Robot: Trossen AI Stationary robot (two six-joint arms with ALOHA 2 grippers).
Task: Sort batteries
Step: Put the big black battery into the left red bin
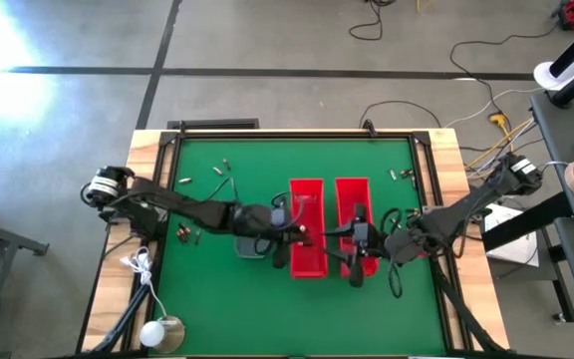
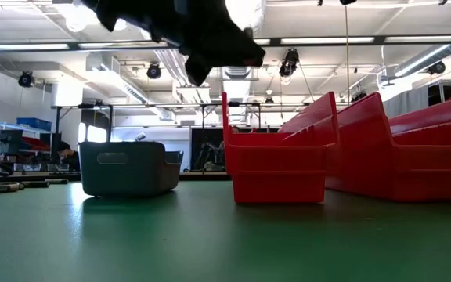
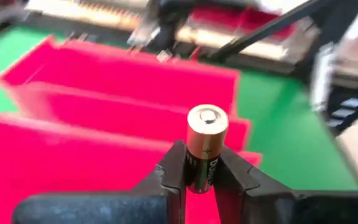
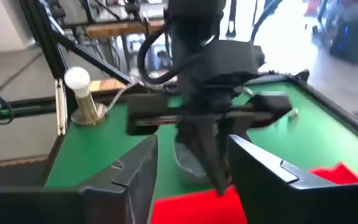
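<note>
Up close in the left wrist view, the left gripper (image 3: pixel 199 177) pinches a smooth metal battery (image 3: pixel 205 144), a gold-and-dark cylinder standing upright with its shiny cap on top, above the glossy left red bin (image 1: pixel 307 227). From overhead that arm reaches in high above the green felt-like mat (image 1: pixel 257 299), elbow bent. The right gripper (image 4: pixel 188 171) hangs over the right red bin (image 1: pixel 353 219), its flat dark fingers parted with nothing between them. Loose batteries (image 1: pixel 219 170), tiny from above, lie scattered near the far edge. Only the low view shows the grey tray (image 2: pixel 125 167) clearly; it looks like matte plastic, I think.
</note>
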